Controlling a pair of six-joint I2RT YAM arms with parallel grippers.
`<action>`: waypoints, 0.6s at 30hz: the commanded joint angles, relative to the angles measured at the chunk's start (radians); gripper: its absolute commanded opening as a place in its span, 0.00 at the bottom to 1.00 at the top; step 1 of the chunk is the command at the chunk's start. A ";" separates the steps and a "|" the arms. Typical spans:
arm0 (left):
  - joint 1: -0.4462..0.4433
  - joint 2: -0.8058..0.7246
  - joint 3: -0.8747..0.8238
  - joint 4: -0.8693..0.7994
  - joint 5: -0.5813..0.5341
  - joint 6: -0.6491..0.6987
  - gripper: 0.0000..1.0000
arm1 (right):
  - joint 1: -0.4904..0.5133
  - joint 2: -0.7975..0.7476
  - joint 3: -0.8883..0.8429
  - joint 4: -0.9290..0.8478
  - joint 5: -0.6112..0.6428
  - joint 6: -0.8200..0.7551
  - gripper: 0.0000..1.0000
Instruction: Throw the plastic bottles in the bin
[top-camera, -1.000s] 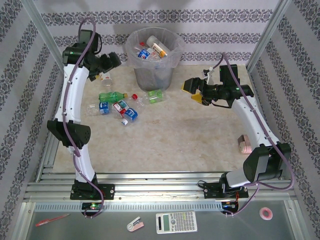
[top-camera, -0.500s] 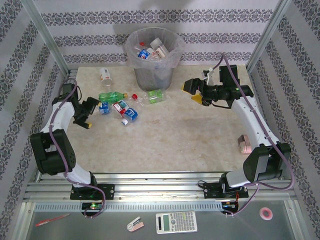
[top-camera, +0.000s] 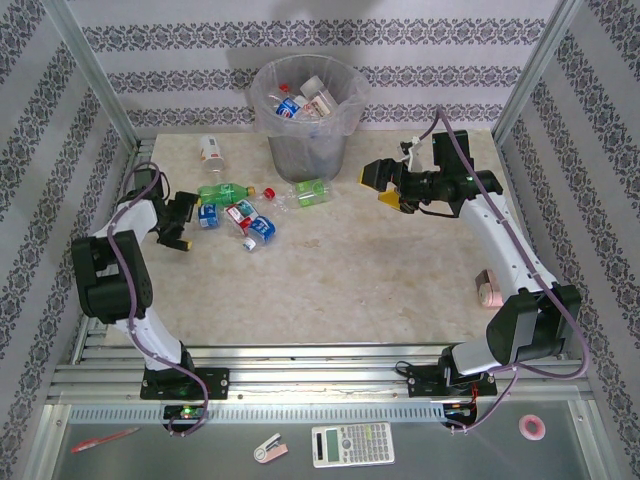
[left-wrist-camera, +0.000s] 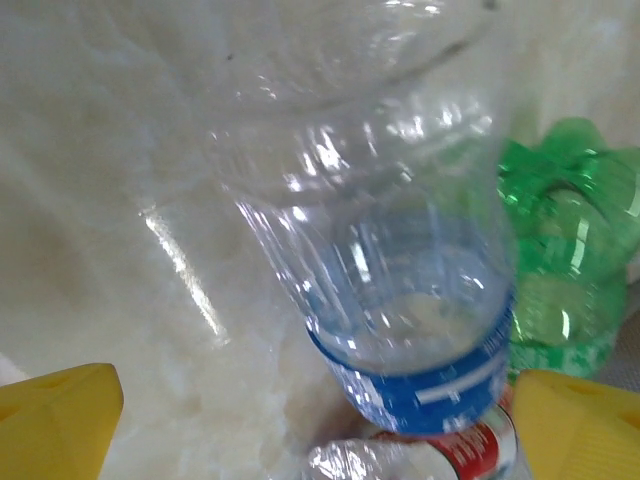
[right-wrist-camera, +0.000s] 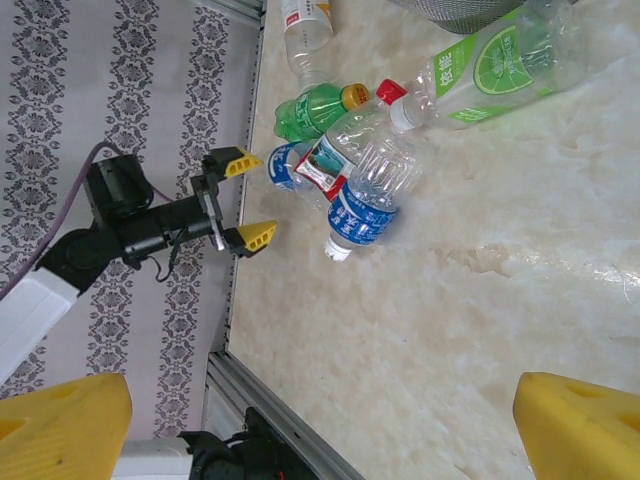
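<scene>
A second before, the left arm had reached up beside the bin. It had since folded back low, bringing the left pincer to the left edge of the bottles heaped on the desk. Its jaws were spread and empty, and the blue-label bottle lay right ahead between the yellow tips, not yet gripped. That read as lining up the next pick. Several bottles already lay in the bin, a lone bottle rested left of it, and another lay at its foot.

The left elbow was bent sharply, with the forearm sloping down and pointing mostly toward the back. The right pincer had barely shifted. It hung spread and empty right of the bin, the arm arched high.
</scene>
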 joint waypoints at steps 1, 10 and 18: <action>0.009 0.047 0.056 0.057 -0.006 -0.049 1.00 | 0.003 -0.016 -0.012 -0.012 0.012 -0.014 0.98; 0.003 0.183 0.195 -0.024 -0.025 0.008 1.00 | 0.011 -0.009 -0.012 -0.005 0.014 -0.005 0.98; 0.003 0.233 0.235 -0.140 -0.049 0.127 0.86 | 0.011 -0.002 -0.003 -0.005 0.012 -0.005 0.98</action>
